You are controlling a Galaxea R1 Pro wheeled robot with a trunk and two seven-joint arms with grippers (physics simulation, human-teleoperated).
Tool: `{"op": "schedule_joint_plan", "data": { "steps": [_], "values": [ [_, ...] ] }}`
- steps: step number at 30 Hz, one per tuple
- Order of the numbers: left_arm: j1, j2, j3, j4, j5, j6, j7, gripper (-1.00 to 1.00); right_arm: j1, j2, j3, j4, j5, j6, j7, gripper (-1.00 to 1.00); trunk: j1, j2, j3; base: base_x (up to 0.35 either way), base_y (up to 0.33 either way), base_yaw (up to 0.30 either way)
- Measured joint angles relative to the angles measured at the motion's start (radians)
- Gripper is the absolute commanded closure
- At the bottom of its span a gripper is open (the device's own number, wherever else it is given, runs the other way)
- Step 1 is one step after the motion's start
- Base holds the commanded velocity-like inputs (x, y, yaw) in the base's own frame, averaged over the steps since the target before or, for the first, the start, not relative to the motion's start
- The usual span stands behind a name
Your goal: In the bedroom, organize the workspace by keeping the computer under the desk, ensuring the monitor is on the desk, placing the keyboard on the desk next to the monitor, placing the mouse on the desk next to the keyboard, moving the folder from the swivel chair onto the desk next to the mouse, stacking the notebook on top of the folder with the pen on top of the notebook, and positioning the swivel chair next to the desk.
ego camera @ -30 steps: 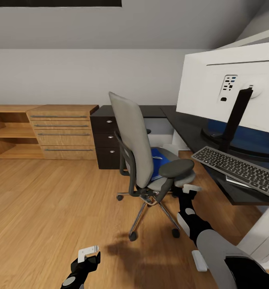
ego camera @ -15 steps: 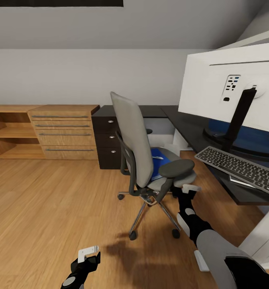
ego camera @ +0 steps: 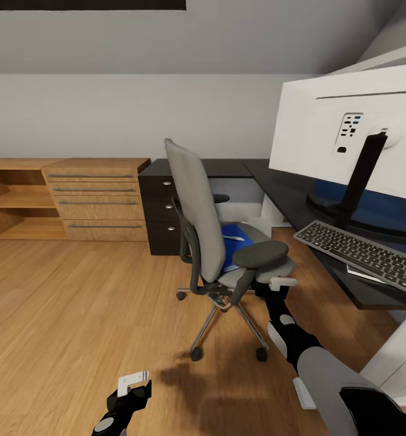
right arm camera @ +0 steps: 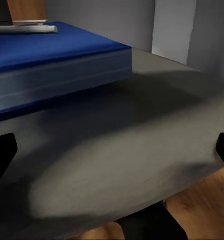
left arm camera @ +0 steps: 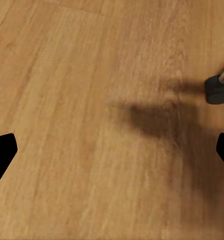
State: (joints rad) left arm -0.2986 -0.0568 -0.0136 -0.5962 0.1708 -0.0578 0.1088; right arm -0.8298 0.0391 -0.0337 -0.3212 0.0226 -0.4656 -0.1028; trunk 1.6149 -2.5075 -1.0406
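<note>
The swivel chair [ego camera: 197,212] stands on the wood floor beside the black desk [ego camera: 276,181], its side toward me. The blue folder [ego camera: 232,245] lies on its seat with the white pen [ego camera: 234,237] on top. In the right wrist view the folder [right arm camera: 51,55] and pen [right arm camera: 24,29] sit just past the grey seat edge. My right gripper [ego camera: 280,283] [right arm camera: 112,155] is open at that edge, below the armrest. The monitor [ego camera: 348,133] shows its white back, with the keyboard [ego camera: 360,251] in front of it. My left gripper [ego camera: 133,383] [left arm camera: 112,150] hangs open over the floor. The mouse, the notebook and the computer I cannot make out.
A light wooden drawer chest [ego camera: 94,197] and open shelves [ego camera: 12,203] line the back wall, with a dark drawer unit [ego camera: 160,212] beside them. A chair castor [left arm camera: 219,90] rests on the floor near my left gripper. Pale white panels [ego camera: 400,357] sit under the desk's near end.
The chair has shifted and turned slightly to the left, its castors rolling the same way. My right gripper followed at the seat edge. The left arm has stayed put.
</note>
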Motion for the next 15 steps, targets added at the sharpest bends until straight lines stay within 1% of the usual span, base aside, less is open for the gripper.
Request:
{"op": "schedule_joint_plan", "data": {
  "steps": [6, 9, 15],
  "values": [
    [0.0, 0.0, 0.0, 0.0, 0.0, 0.0, 0.0, -1.0, 0.001, 0.0, 0.0, -0.002, 0.02, 0.0, 0.034, -1.0, 0.0, 0.0, 0.0, 0.0, 0.0, 0.0],
    [0.0, 0.0, 0.0, 0.0, 0.0, 0.0, 0.0, -1.0, 0.001, 0.0, 0.001, -0.002, 0.02, 0.0, 0.049, -1.0, 0.0, 0.0, 0.0, 0.0, 0.0, 0.0],
    [0.0, -0.001, 0.0, 0.001, -0.001, 0.0, 0.0, -1.0, 0.002, 0.002, 0.002, -0.005, 0.022, 0.002, 0.137, -1.0, 0.0, 0.0, 0.0, 0.0, 0.0, 0.0]
  ]
}}
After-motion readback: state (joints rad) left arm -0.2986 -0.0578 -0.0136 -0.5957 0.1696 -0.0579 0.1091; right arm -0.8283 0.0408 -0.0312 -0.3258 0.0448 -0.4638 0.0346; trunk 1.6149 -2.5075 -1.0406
